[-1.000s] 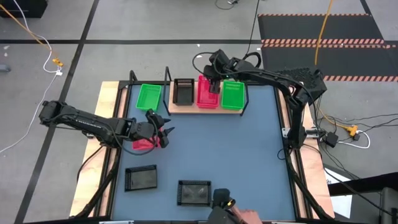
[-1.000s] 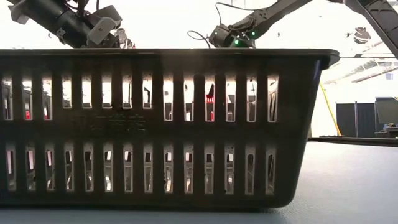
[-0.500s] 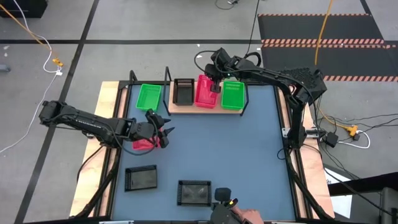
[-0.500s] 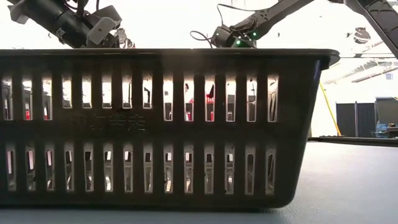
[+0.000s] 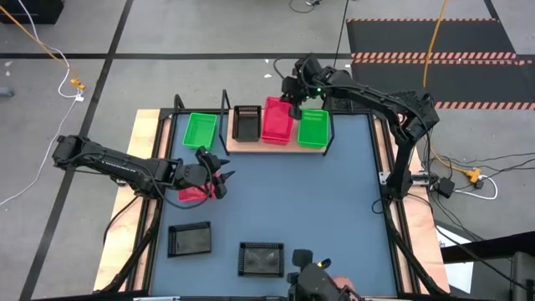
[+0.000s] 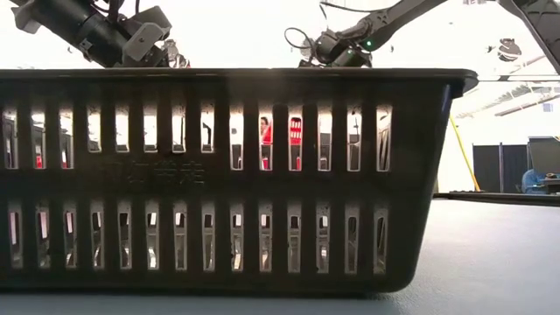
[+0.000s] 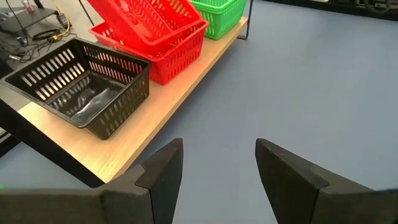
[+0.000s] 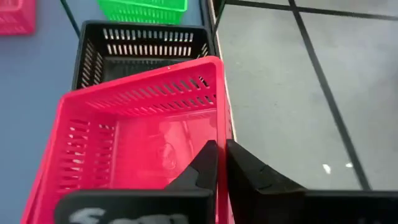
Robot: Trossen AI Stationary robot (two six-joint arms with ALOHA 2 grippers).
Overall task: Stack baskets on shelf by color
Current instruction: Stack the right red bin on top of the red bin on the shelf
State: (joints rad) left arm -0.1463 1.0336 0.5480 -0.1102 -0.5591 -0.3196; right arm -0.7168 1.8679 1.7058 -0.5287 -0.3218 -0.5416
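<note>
Right pincer [image 8: 222, 163] clamps pink basket [image 8: 124, 140] rim — tilted above shelf [image 5: 259, 144].

1. Grey concrete floor [image 5: 167, 33] with dark seam lines surrounds the table.
2. A black mat with red-white striped edging [image 5: 435, 50] lies beyond the tabletop's far right corner.
3. Yellow [image 5: 435, 33] and white cables [image 5: 67, 84] trail across the floor.

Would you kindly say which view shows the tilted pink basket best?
The left wrist view: the tilted pink basket sits askew in another. The right wrist view shows its inside, the high view its top; the low view only glimpses pink.
</note>
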